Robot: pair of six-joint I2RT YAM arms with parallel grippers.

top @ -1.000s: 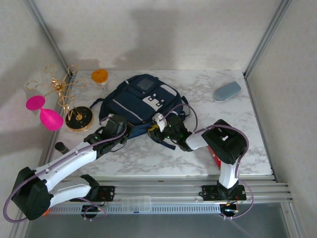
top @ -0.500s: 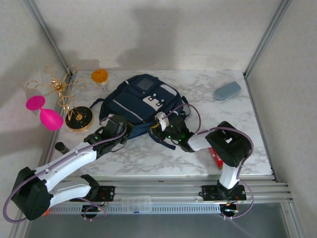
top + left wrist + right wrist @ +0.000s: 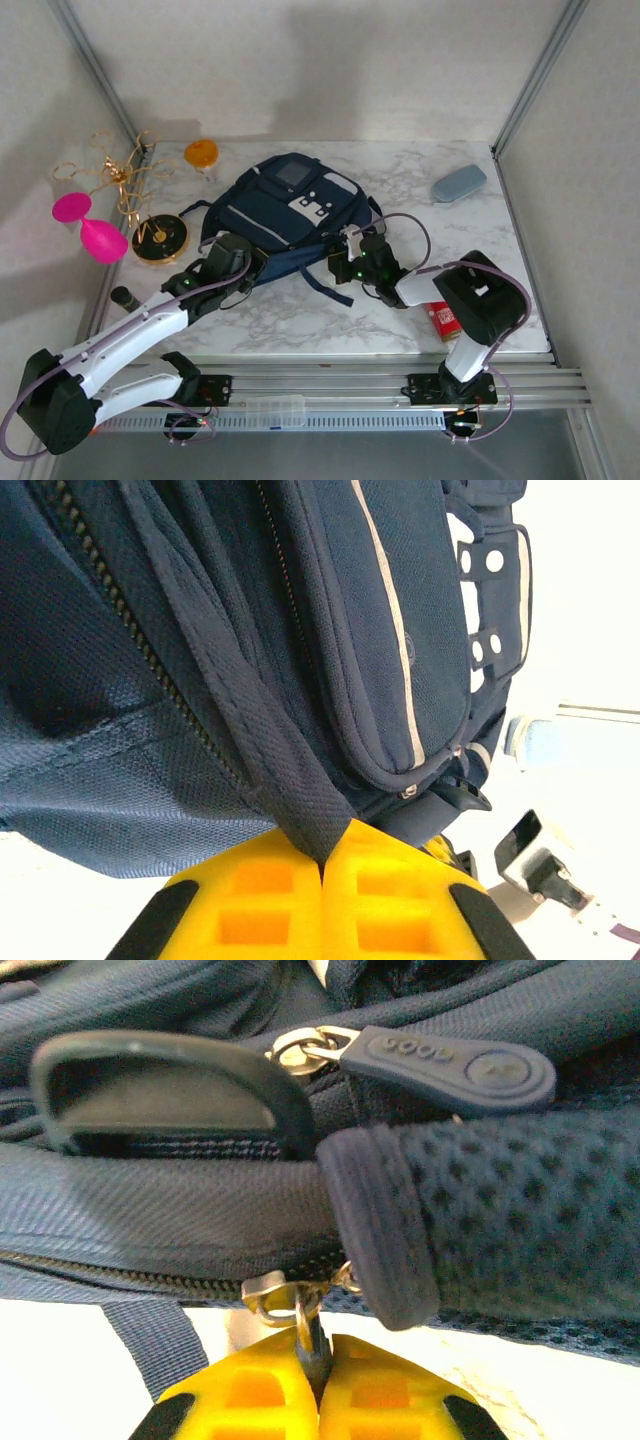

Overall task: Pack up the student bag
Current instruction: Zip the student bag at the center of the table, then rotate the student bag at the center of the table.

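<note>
The student bag (image 3: 285, 205) is laid flat on the marble desk (image 3: 440, 225), a strap (image 3: 240, 720) at its near edge clamped in the closed left gripper (image 3: 322, 860) and a zipper pull (image 3: 308, 1332) clamped in the closed right gripper (image 3: 318, 1365).

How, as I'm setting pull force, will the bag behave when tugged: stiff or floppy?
Probably floppy: the bag is soft fabric that creases near the strap pinched by the left fingers. It will likely slide on the smooth table rather than hold still, so the zipper pull in the right fingers may drag it.
</note>
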